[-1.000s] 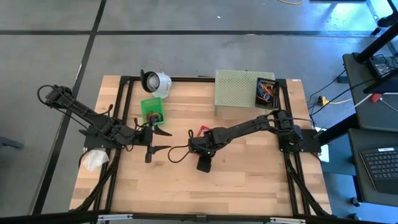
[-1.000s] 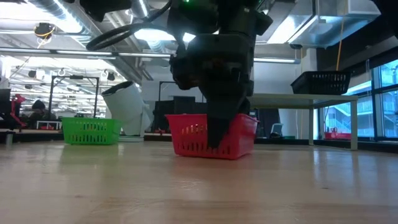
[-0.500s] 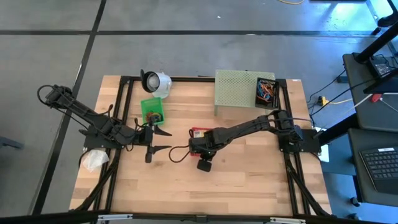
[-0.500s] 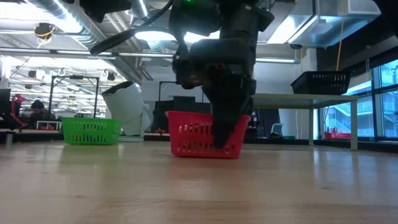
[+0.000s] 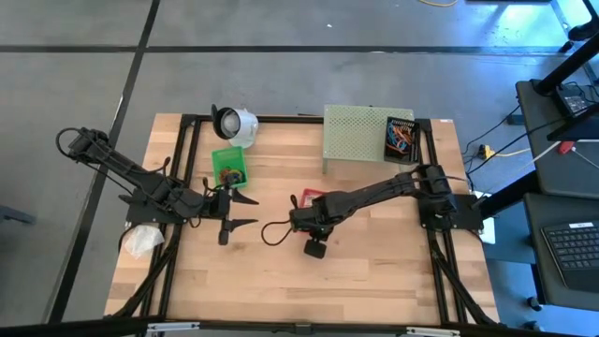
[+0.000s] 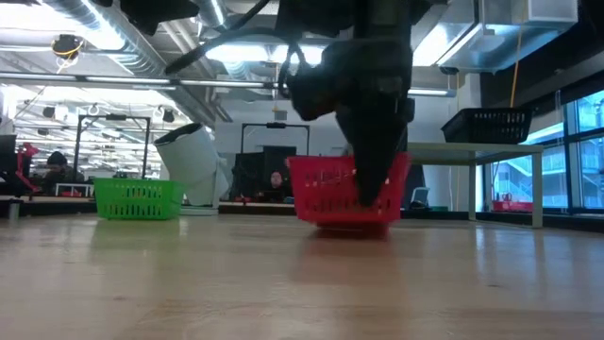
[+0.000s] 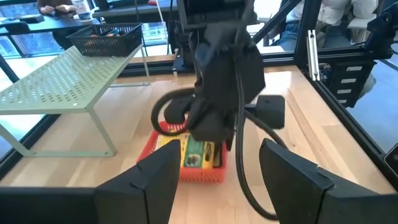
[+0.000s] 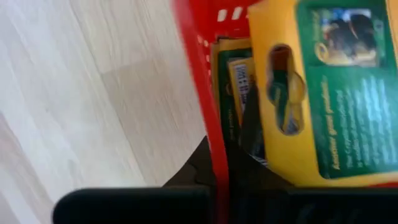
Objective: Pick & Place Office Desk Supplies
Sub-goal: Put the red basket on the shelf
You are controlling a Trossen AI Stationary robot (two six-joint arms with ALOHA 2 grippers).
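Likely robotics lab: exposed ceiling ducts (image 6: 85, 38), desks (image 6: 453, 151), framed wooden table (image 5: 374, 281).

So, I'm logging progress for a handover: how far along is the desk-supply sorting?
Done: yellow-and-green crayon boxes already sit in the small red plastic basket, and the green plastic basket holds some items.
In hand: the right gripper has its fingers shut on the red basket's wall; the low view suggests it is raised slightly.
Left: long orange, blue and white items remain in the black plastic basket on the pale green perforated shelf. The left gripper waits open.

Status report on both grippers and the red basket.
Right gripper shut on red basket wall, crayon boxes inside. Left gripper open, waiting beside green basket. Nothing blocking.
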